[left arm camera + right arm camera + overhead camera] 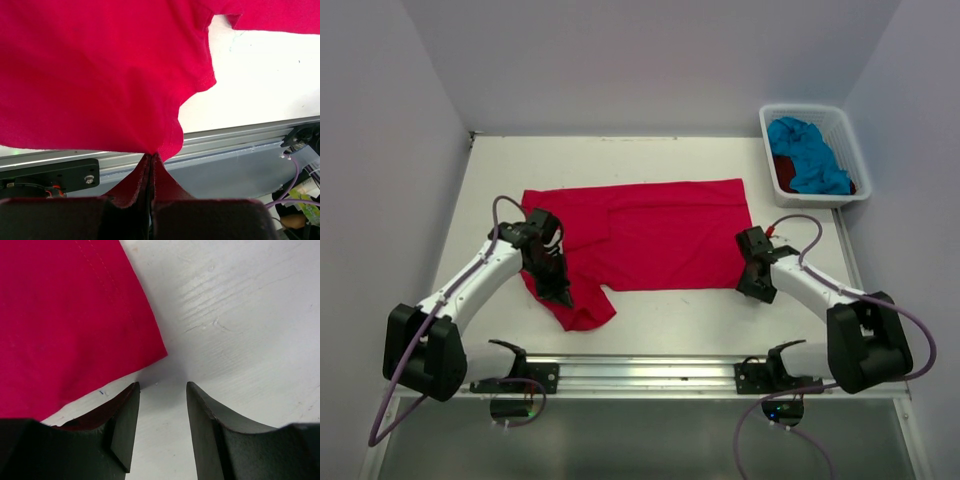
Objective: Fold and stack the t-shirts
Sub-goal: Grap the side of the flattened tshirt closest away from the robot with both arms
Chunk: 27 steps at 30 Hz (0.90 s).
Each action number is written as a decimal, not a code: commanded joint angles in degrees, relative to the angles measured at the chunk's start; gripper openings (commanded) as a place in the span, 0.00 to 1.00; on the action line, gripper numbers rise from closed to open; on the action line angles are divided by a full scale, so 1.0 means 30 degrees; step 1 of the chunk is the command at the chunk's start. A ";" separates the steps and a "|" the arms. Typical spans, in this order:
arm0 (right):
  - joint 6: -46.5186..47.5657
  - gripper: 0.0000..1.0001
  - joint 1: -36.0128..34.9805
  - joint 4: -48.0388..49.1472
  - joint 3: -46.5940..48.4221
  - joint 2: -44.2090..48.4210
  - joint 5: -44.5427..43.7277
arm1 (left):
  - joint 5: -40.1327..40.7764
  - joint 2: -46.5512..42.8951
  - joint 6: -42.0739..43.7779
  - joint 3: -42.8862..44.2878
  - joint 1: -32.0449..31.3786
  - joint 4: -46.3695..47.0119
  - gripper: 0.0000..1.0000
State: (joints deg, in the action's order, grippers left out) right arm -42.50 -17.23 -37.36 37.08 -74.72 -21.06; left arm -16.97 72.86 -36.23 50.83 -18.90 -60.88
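Observation:
A bright red-pink t-shirt (650, 235) lies spread across the middle of the table, one sleeve trailing toward the near left. My left gripper (558, 290) is shut on that sleeve's edge. In the left wrist view the cloth (100, 75) rises in a pinched peak from the closed jaws (151, 157). My right gripper (757, 290) stands open just off the shirt's near right corner (60, 325). Only bare table lies between its jaws (162, 386). A turquoise t-shirt (810, 155) and a dark red t-shirt (783, 172) lie crumpled in the basket.
The white plastic basket (800, 110) sits at the far right corner of the table. A metal rail (650, 372) with both arm bases runs along the near edge. Pale walls close in the left, back and right sides.

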 commanded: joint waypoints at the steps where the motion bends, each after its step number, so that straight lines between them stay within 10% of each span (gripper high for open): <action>1: -0.0892 0.47 0.0061 0.1233 -0.0407 -0.0523 0.0018 | -0.0495 -0.0614 -0.0287 0.0049 -0.0147 -0.0536 0.00; 27: -0.5284 0.53 0.0061 -0.0143 -0.0758 0.3668 -0.2414 | -0.0524 -0.1494 -0.0551 0.0254 -0.0147 -0.1005 0.00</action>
State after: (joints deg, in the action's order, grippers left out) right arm -53.01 -17.23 -36.88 35.42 -62.78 -25.02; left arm -16.97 69.82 -36.93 50.83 -18.90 -62.41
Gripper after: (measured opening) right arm 0.520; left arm 0.007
